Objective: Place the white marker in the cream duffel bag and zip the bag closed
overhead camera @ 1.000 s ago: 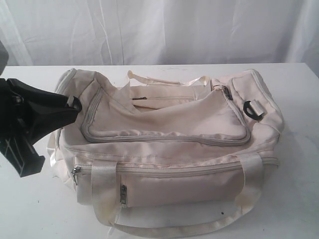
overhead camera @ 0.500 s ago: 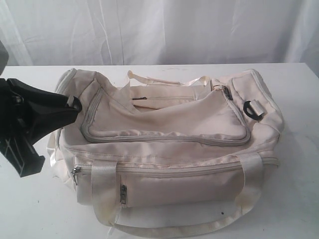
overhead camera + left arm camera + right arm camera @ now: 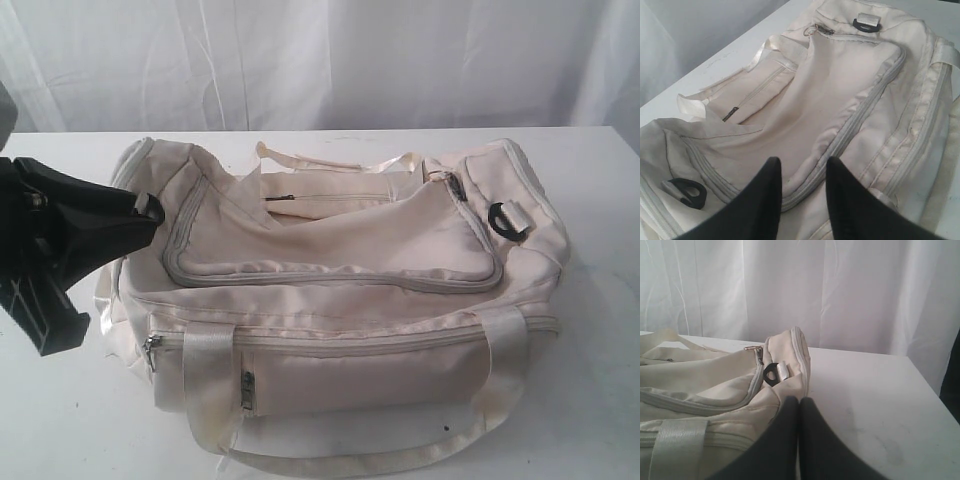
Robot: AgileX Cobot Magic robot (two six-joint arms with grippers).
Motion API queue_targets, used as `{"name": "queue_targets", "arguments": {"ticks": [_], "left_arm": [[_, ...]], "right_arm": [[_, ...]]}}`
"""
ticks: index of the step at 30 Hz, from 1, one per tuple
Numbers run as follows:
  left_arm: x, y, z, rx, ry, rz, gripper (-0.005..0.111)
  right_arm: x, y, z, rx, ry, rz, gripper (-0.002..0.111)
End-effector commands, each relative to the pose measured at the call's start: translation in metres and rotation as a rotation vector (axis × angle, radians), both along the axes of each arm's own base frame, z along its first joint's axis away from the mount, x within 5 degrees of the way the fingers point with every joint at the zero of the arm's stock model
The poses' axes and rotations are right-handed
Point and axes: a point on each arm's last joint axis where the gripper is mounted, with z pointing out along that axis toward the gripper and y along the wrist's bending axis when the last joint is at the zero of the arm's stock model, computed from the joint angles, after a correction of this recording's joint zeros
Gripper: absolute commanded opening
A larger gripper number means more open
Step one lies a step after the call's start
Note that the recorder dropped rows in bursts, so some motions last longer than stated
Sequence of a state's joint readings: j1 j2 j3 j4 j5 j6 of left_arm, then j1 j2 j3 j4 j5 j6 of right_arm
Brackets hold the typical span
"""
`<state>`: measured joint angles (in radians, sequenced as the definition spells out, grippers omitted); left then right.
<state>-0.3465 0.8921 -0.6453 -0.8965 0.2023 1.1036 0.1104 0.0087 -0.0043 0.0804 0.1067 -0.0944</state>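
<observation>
1. Nothing is seen to have moved since the earlier frames. The white marker is visible in no view and is judged to lie inside the cream duffel bag on the counter.
2. The grey zipper appears joined along the flap's near edge, with its zip pull at the right end, near the black strap ring.
3. The left end effector is held spread and empty over the bag's left end. The right end effector has its fingers pressed together, holding nothing.
4. Closure is best confirmed at the pull, and the left arm then lifted clear without fabric being snagged.
</observation>
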Motion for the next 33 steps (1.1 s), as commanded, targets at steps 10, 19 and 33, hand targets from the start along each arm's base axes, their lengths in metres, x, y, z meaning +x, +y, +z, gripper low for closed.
{"name": "queue_targets", "arguments": {"ticks": [10, 19, 33], "left_arm": [[-0.019, 0.010, 0.010, 0.068, -0.125, -0.007, 0.036], [-0.050, 0.031, -0.024, -0.057, 0.012, 0.177, 0.036], [-0.076, 0.055, -0.074, -0.147, -0.092, 0.347, 0.036]], "right_arm": [[0.000, 0.000, -0.002, 0.000, 0.003, -0.005, 0.000], [0.000, 0.000, -0.002, 0.000, 0.003, -0.005, 0.000], [0.000, 0.000, -0.002, 0.000, 0.003, -0.005, 0.000]]}}
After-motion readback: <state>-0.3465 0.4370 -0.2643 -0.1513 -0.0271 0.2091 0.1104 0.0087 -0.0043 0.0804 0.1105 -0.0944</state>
